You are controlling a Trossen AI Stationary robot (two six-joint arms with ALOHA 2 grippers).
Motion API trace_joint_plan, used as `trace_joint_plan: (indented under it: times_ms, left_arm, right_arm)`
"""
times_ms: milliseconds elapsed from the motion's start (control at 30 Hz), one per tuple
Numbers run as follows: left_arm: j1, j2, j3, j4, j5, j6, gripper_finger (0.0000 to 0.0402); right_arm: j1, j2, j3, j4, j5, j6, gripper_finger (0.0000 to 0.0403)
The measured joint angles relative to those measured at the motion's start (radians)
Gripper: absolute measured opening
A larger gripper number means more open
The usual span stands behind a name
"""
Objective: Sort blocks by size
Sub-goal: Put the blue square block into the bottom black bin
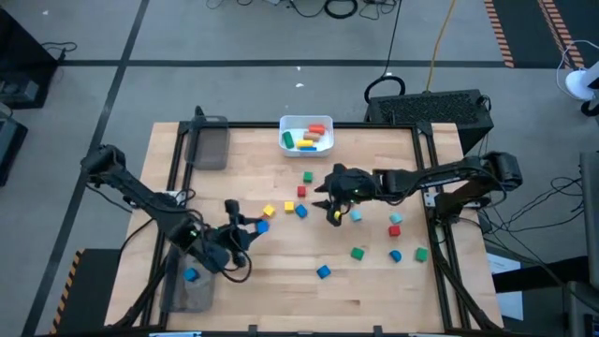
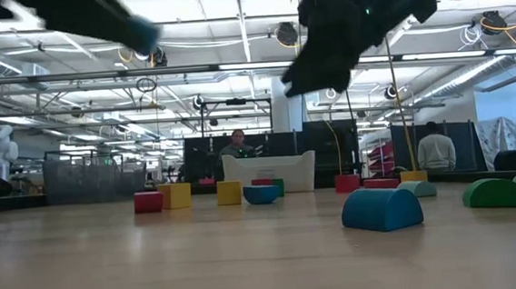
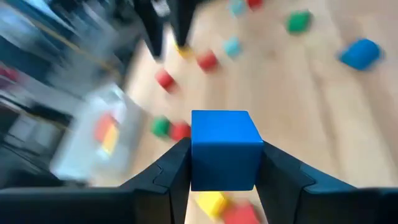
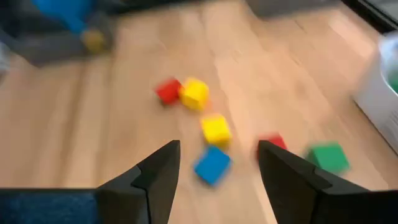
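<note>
- Left gripper [image 3: 224, 180]: closed on a blue cube [image 3: 225, 149], one face against each finger. It hangs above the table a little left of the middle, close to a clear grey tray [image 1: 192, 281] at the front-left edge that already holds one blue piece [image 1: 191, 274].
- Right gripper [image 4: 217, 171]: fingers parted and empty, raised over the middle of the table [image 1: 281, 281]. Below it lie a small blue block [image 4: 212, 165], a yellow cube [image 4: 216, 129], a second yellow cube [image 4: 194, 93] touching a red one [image 4: 168, 90], and a green block [image 4: 328, 155] off to one side.
- White bin [image 1: 307, 134]: at the middle of the back edge, holding several red, green, yellow and orange pieces.
- Second grey tray [image 1: 209, 142]: at the back-left corner; contents cannot be told.
- Remaining blocks: scattered loose over the centre and right half of the table, including green ones [image 1: 358, 252] and a blue one [image 1: 323, 271] toward the front edge.
- Risk, left side: judged to be a carry toward the tray; a release made off the tray would let the cube bounce away or land on the rim.
- Risk, right side: the blocks beneath sit close together, so a descent slightly off centre could nudge a neighbour or pinch two at once.
- Risk, sorting: similar-looking pieces may be misjudged in size and go to the wrong container.
</note>
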State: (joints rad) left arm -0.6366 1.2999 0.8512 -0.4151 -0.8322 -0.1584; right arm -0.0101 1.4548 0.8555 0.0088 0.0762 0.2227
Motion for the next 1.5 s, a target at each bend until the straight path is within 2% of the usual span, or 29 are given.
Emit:
trace_joint_plan:
  times_ms: [167,300,400,633,733,967,1133,1200,1367,1500]
  left_arm:
    - [-0.028,-0.024,0.093,-0.372,0.157,-0.33,0.015]
    - [-0.039,-0.024,0.151,-0.608,0.347,-0.546,0.015]
    - [-0.048,-0.023,0.161,-0.687,0.485,-0.663,0.015]
    - [-0.121,-0.023,0.16,-0.793,0.684,-0.864,0.015]
    - [-0.165,-0.022,0.16,-0.809,0.732,-0.935,0.015]
    - [-0.248,-0.019,0.159,-0.798,0.763,-1.069,0.015]
    - [-0.302,0.008,0.156,-0.795,0.789,-1.145,0.015]
    - [-0.321,0.027,0.156,-0.795,0.807,-1.145,0.015]
    - [-0.336,0.066,0.156,-0.796,0.814,-1.144,0.0151]
    - [-0.333,0.085,0.156,-0.794,0.813,-1.115,0.0158]
  right_arm:
    - [0.0,0.022,0.0,-0.112,0.011,-0.006,0.0203]
    - [0.0,0.046,0.0,-0.169,0.01,-0.011,0.0203]
    - [0.0,0.057,0.0,-0.22,0.008,-0.01,0.0203]
    - [-0.005,0.06,0.0,-0.32,0.054,-0.066,0.0203]
    - [-0.01,0.06,0.0,-0.365,0.084,-0.017,0.0203]
    - [-0.012,0.06,0.0,-0.415,0.097,0.024,0.0203]
    - [-0.012,0.06,0.0,-0.443,0.257,0.026,0.0203]
    - [-0.015,0.06,0.0,-0.464,0.285,0.024,0.0203]
    - [-0.022,0.06,0.0,-0.512,0.283,0.015,0.0203]
    - [-0.022,0.06,0.0,-0.522,0.257,-0.051,0.0203]
